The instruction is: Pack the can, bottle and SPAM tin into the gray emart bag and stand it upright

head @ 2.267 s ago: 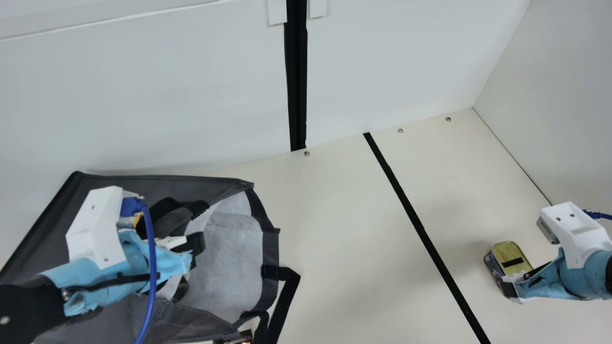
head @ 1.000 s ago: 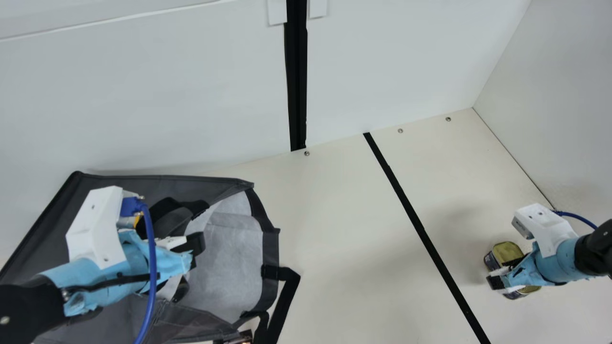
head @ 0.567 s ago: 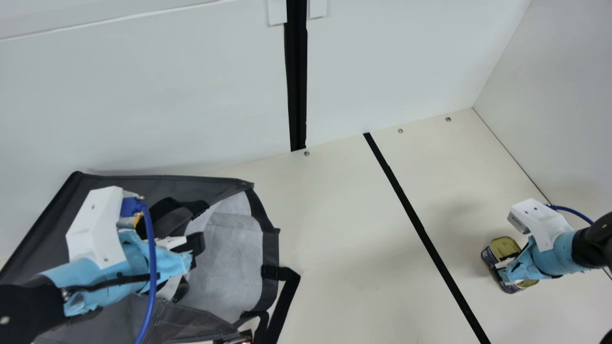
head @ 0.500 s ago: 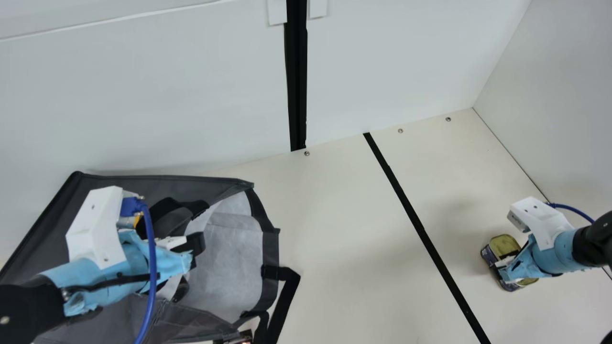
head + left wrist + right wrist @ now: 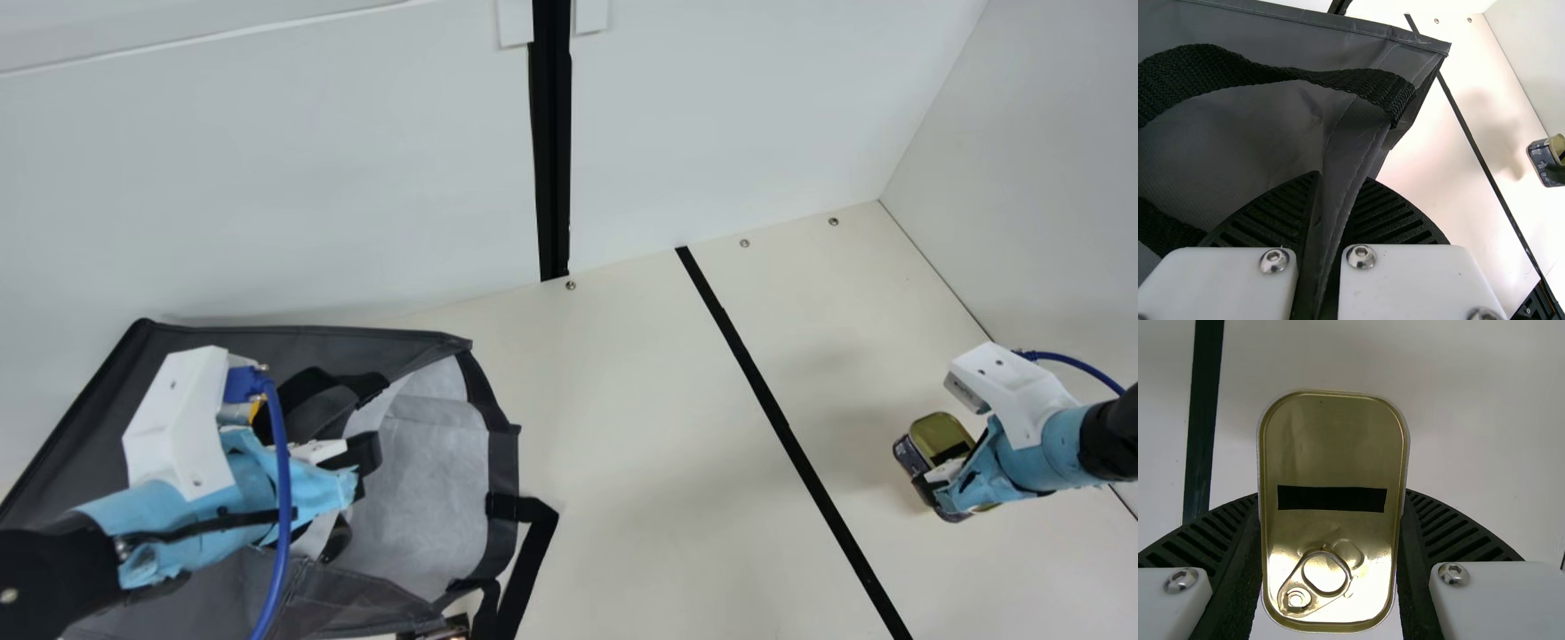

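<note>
The SPAM tin (image 5: 1331, 453) was at the right, right of the black stripe (image 5: 782, 427), its long sides pinched by the right gripper (image 5: 1333, 494). It probably needed a level carry leftward, above the trailing handle (image 5: 532, 551), into the mouth (image 5: 504, 462) of the gray emart bag (image 5: 293, 342), whose cloth the left gripper (image 5: 1342, 177) clamped and best held steady.

From my feed I see a pale back wall (image 5: 267, 178) split by an upright black strip (image 5: 552, 160), a white tab at either side near its top. A grey side wall (image 5: 1049, 178) meets it at a corner. A black line (image 5: 769, 400) crosses the cream bench (image 5: 613, 400); screws (image 5: 744, 243) dot its far edge, and soft shadows lie across it.
</note>
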You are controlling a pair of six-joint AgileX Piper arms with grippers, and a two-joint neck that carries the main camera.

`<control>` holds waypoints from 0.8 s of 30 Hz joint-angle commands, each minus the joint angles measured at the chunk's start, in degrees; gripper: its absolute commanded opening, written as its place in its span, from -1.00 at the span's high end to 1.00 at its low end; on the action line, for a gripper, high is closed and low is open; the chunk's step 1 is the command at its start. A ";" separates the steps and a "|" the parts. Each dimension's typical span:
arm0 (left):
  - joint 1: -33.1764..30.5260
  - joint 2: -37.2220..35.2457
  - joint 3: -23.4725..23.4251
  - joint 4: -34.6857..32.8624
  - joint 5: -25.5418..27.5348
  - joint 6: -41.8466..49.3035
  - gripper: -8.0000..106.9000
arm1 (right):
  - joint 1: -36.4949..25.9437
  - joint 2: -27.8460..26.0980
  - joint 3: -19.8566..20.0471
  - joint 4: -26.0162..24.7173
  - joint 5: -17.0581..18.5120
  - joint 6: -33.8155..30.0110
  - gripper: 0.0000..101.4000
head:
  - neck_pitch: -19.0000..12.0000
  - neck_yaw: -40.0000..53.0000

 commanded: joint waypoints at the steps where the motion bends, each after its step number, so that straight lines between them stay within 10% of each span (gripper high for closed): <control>1: 0.00 0.00 0.00 0.00 0.00 0.00 1.00 | 0.42 -0.68 -0.30 -0.01 0.73 -0.41 1.00 | -1.30 -0.05; 24: 0.00 0.00 0.00 0.00 0.00 0.00 1.00 | 6.42 -6.22 -3.93 2.04 10.70 -12.40 1.00 | -1.30 -0.05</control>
